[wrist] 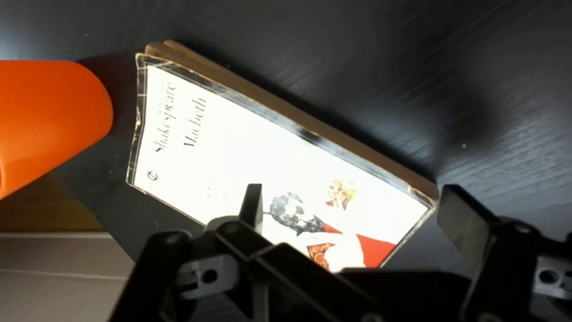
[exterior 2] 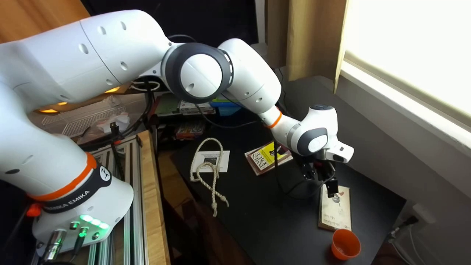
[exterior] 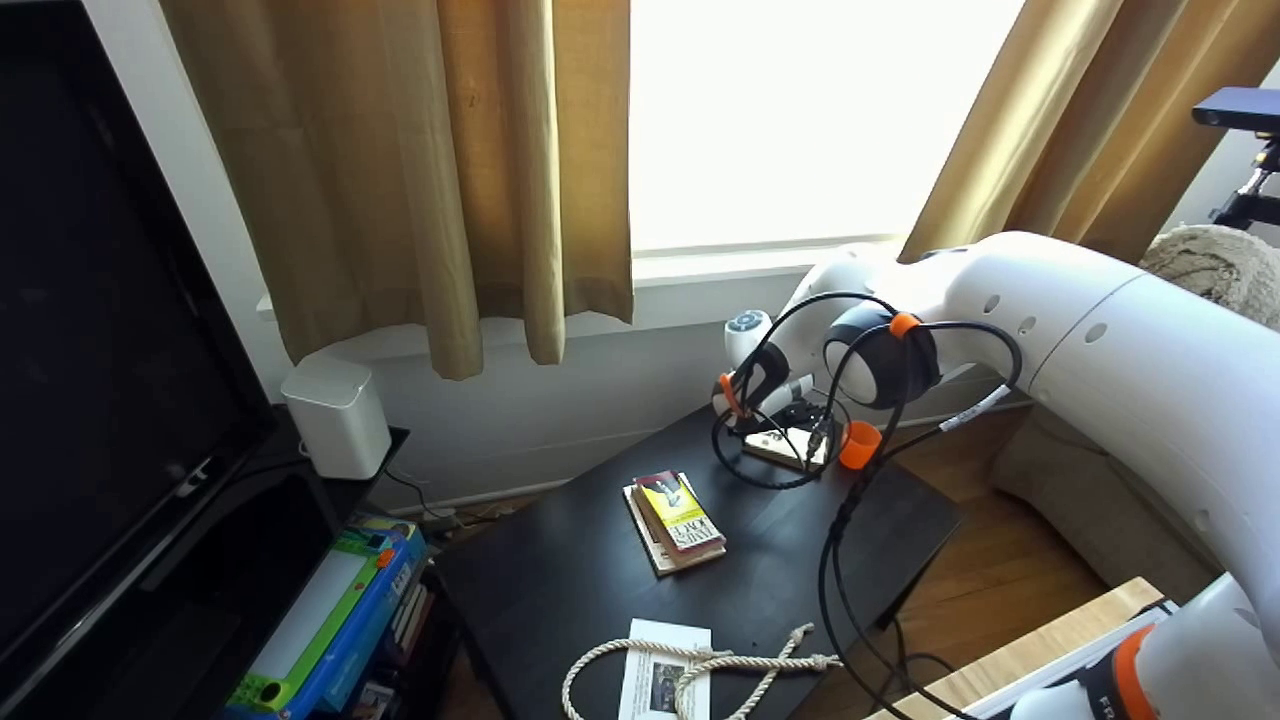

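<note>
Lying flat on the black table is the Macbeth book (wrist: 232, 143), with a white cover, red and dark figures and brown page edges. It shows in both exterior views, partly covered by the gripper and cables in one (exterior: 765, 447) and plainer at the cover (exterior 2: 335, 215). Above the end with the picture hangs my gripper (wrist: 352, 192), open, holding nothing. In the wrist view, one finger (wrist: 253, 203) overlaps the cover and the opposite finger (wrist: 462, 219) stands just off a corner; contact cannot be judged. An orange cup (wrist: 49, 120) stands beside the title end.
Stacked books with a yellow James Joyce cover (exterior: 683, 512) lie mid-table. A rope (exterior: 590, 655) crosses a printed sheet (exterior: 640, 640) nearer the robot's base. Black cables (exterior: 835, 530) hang from the arm over the table. The wall and window sill (exterior 2: 404, 94) run close behind.
</note>
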You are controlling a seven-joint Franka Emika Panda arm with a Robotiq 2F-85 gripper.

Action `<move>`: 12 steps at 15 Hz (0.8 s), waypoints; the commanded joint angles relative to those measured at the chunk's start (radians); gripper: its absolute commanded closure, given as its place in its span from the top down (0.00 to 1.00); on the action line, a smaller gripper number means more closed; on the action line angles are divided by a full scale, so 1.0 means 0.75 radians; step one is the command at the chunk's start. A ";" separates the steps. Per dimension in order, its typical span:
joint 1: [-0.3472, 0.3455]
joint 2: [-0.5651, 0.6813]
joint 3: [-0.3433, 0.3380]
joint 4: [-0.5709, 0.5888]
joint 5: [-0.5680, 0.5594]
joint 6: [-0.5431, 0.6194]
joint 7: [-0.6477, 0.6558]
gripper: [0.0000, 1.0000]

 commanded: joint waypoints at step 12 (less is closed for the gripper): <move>-0.116 0.001 0.094 -0.127 -0.302 0.391 0.200 1.00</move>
